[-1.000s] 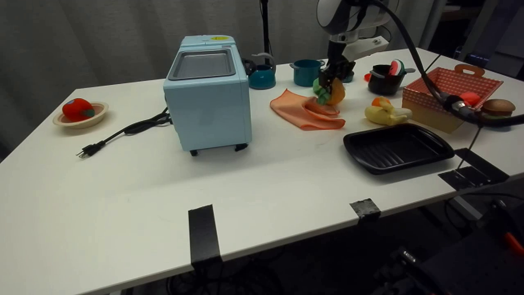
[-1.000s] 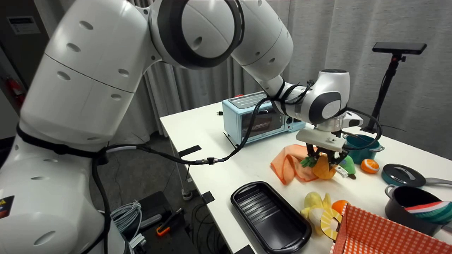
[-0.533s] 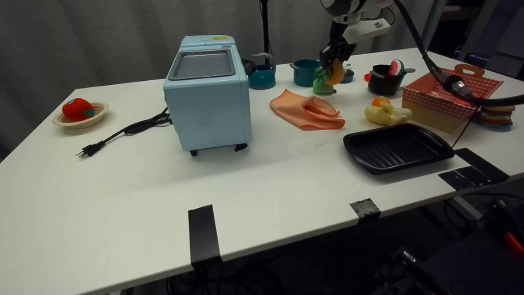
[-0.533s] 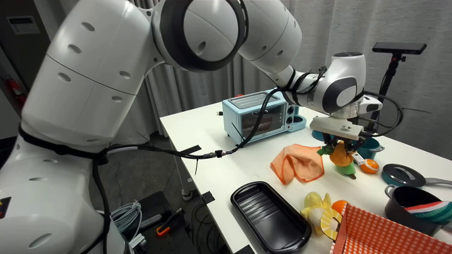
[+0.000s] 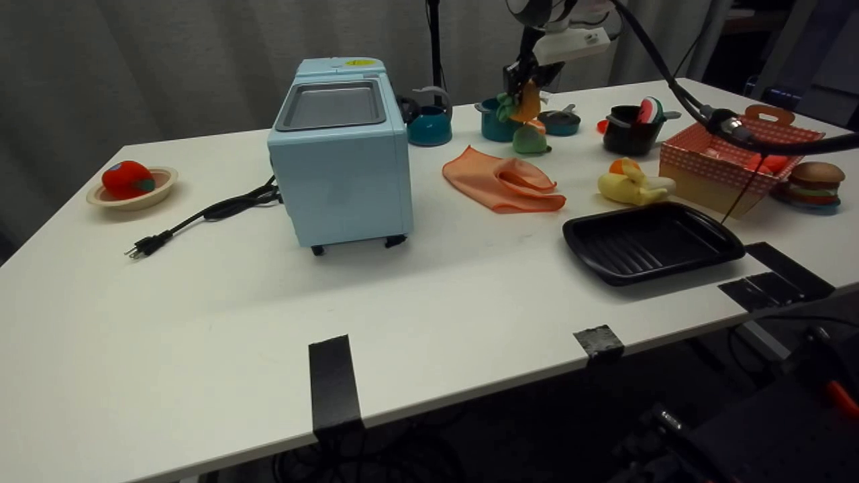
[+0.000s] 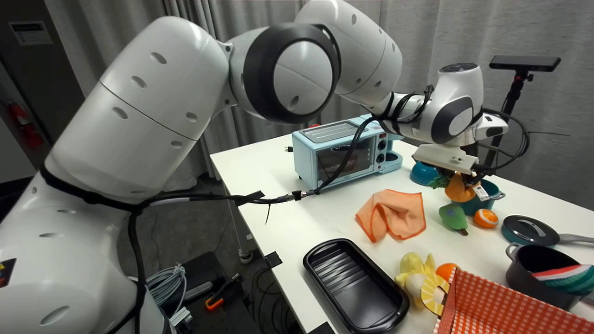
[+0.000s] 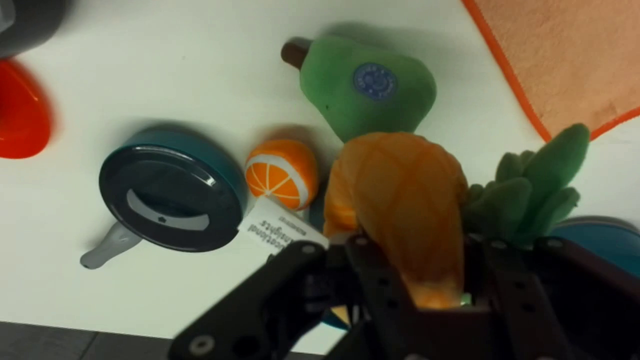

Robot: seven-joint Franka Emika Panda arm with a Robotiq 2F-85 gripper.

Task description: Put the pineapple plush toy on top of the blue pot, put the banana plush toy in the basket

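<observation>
A pineapple toy [image 7: 395, 185] hangs over a white table [image 5: 201, 335] near the blue pot [image 5: 496, 127], partly hiding it in both exterior views, presumably held aloft to go on top. The gripper [image 7: 417, 245] pinches its body, jaws parted only by the plush. In those views its leaves [image 7: 532, 187] point left, long axis roughly level. A banana toy [image 5: 631, 190] lies beside the basket [image 5: 701, 182], its likely destination.

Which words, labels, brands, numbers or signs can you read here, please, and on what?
"cational" (start unclear): upside down on the white tag by the pineapple plush toy.
"Insights": same tag.
Too small or blurred: finer print on that tag; blue label on the green toy; yellow sticker on the toaster; mark on the pan lid; background sign; arm sticker.
</observation>
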